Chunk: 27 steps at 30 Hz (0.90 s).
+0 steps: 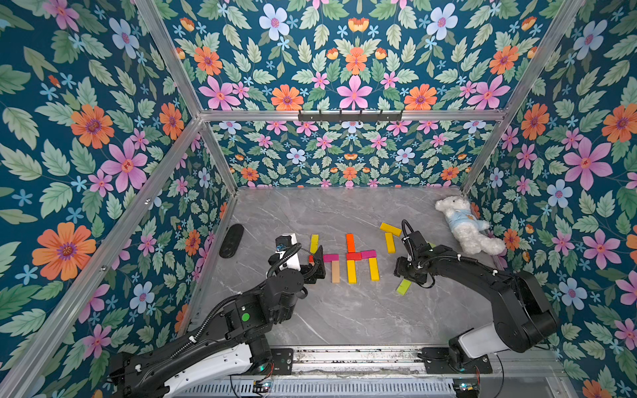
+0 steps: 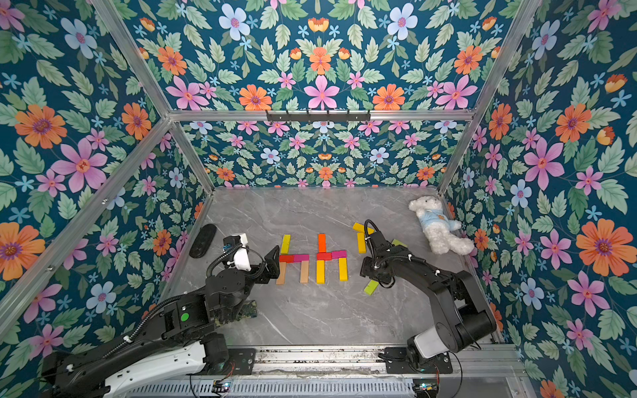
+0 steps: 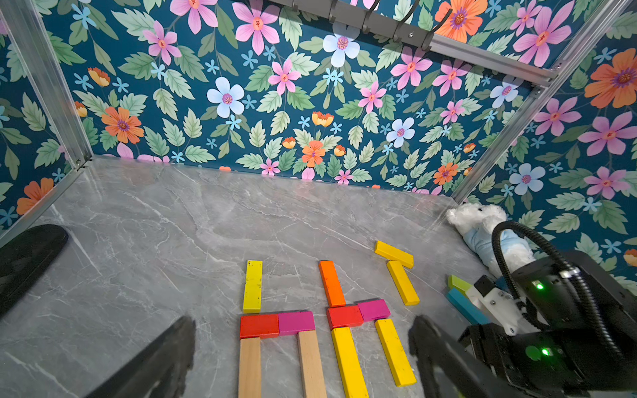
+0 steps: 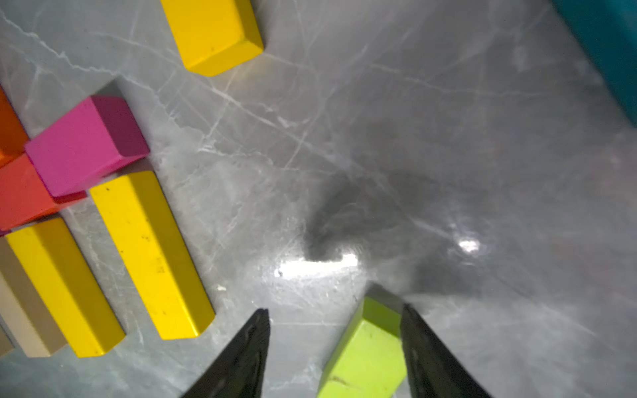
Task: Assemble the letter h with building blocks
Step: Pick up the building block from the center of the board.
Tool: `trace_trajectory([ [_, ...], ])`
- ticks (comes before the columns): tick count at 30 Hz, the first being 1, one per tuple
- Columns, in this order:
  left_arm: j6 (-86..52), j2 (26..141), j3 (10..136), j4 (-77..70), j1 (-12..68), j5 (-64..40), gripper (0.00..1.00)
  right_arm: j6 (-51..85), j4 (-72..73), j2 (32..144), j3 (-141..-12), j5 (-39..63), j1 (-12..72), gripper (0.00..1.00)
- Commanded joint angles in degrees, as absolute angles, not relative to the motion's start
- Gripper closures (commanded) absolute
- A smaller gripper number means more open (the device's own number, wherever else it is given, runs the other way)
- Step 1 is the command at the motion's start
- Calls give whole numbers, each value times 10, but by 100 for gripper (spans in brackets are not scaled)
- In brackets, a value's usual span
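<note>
- Building blocks: flat, matte painted rectangular wooden planks, laid on the grey veined tabletop, left of the plush bear.
- Two h shapes are formed; the stems' long axes run toward the back wall, the crossbars across.
- Lime-green plank: laid slanted between the spread fingers of the right gripper, close against one.
- Left gripper: spread wide, farthest from the bear.
</note>
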<state>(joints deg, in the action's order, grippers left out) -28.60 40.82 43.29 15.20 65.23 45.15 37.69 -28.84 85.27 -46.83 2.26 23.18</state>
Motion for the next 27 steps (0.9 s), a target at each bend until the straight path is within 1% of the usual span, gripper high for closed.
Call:
trace_trajectory([
  [1,-292,406,432,155,652,459,0,360,-333,853,-468,-11,246,30],
  [4,-293,406,431,153,652,460,1,332,-320,853,-458,0,253,25],
  [5,-293,406,431,154,652,461,1,320,-316,852,-457,9,255,22],
  [9,-295,406,431,155,652,462,1,304,-331,848,-459,6,283,20],
  [13,-298,406,431,156,652,465,1,290,-354,851,-465,-23,314,21],
  [15,-297,406,432,155,652,465,1,282,-363,859,-470,-25,327,23],
  [18,-297,406,432,155,652,466,1,272,-379,870,-483,-33,356,23],
  [23,-299,409,433,156,652,466,1,273,-387,873,-489,-48,361,24],
  [27,-299,409,432,156,652,468,1,263,-388,878,-490,-38,364,21],
])
